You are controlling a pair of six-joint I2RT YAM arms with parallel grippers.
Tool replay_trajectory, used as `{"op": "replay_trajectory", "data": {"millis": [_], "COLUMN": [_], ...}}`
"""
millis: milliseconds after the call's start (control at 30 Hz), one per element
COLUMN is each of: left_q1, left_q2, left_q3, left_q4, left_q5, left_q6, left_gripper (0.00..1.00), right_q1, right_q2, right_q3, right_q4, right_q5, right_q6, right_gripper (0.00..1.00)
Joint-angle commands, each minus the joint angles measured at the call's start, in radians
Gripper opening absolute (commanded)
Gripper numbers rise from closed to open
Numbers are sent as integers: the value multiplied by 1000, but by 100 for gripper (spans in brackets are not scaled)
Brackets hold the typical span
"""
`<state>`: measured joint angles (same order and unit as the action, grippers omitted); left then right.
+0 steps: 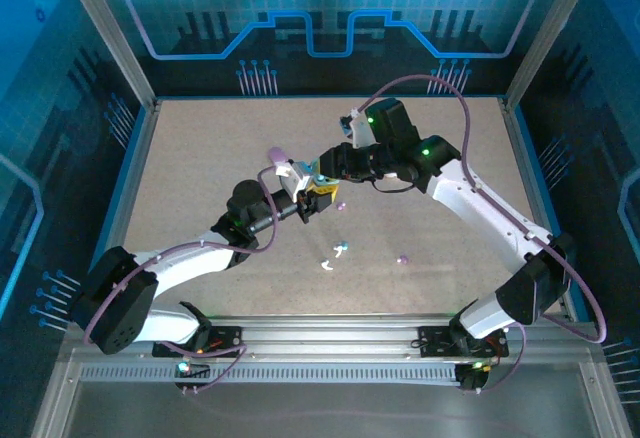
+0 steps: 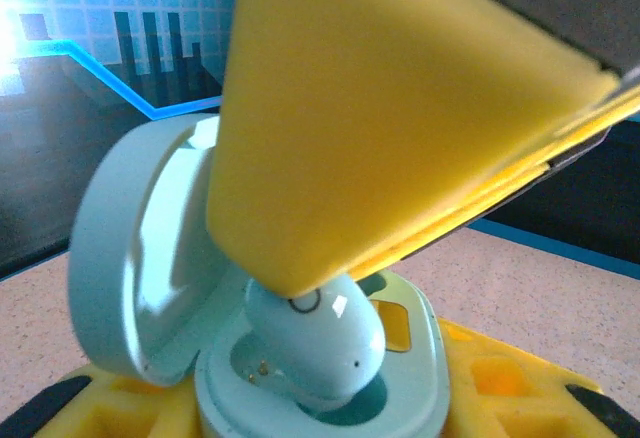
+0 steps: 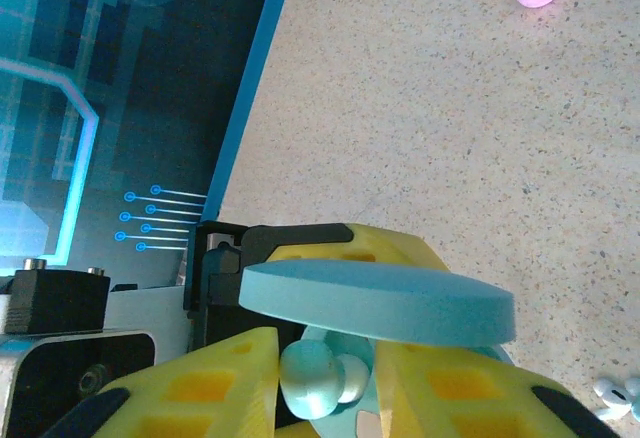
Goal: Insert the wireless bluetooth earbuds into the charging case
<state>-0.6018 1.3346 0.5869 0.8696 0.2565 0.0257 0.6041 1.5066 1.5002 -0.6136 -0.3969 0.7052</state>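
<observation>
My left gripper [image 1: 312,196] is shut on the light blue charging case [image 2: 415,378], gripping its base from both sides. The case's lid [image 2: 130,258] stands open. A light blue earbud [image 2: 320,343] sits tilted in one well of the case, partly in. One yellow finger [image 2: 380,108] of my right gripper [image 1: 322,176] rests on top of it. In the right wrist view the earbud [image 3: 310,378] lies between the jaws of my right gripper [image 3: 325,388], which stand slightly apart, with a thin gap on one side. The lid [image 3: 380,303] shows edge-on.
A purple case [image 1: 278,155] lies behind the grippers. Loose earbuds lie on the tabletop: a purple earbud [image 1: 340,204], a light blue earbud [image 1: 342,248], a white earbud [image 1: 328,265] and another purple earbud [image 1: 403,257]. A blue rim [image 3: 250,108] edges the table.
</observation>
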Motion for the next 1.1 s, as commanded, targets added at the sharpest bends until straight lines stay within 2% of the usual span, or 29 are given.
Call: {"op": "replay_trajectory", "data": {"millis": [0,167,533,767,1067], "left_q1": [-6,-7,-7,-7,-6], "left_q2": [-8,-8,-15,-9,-2], "left_q3": [21,20,22,28,32], "left_q4": [73,71,67,63,72], "left_q5": [-16,-17,5,17,21], "left_q6": [6,8,4,-1,2], "left_gripper": [28,28,28,28,28], "right_q1": [15,13,13,20,20], "right_q2": [-20,-49,-14,1,13], "right_q3": [29,40,50,65,88], "right_q4": [-64,-74,-72,-78,-129], "right_q5": [33,31,-19,-11,28], "right_q6": [-13,-26,-38,-55,-66], "right_gripper": [37,43,39,31,33]}}
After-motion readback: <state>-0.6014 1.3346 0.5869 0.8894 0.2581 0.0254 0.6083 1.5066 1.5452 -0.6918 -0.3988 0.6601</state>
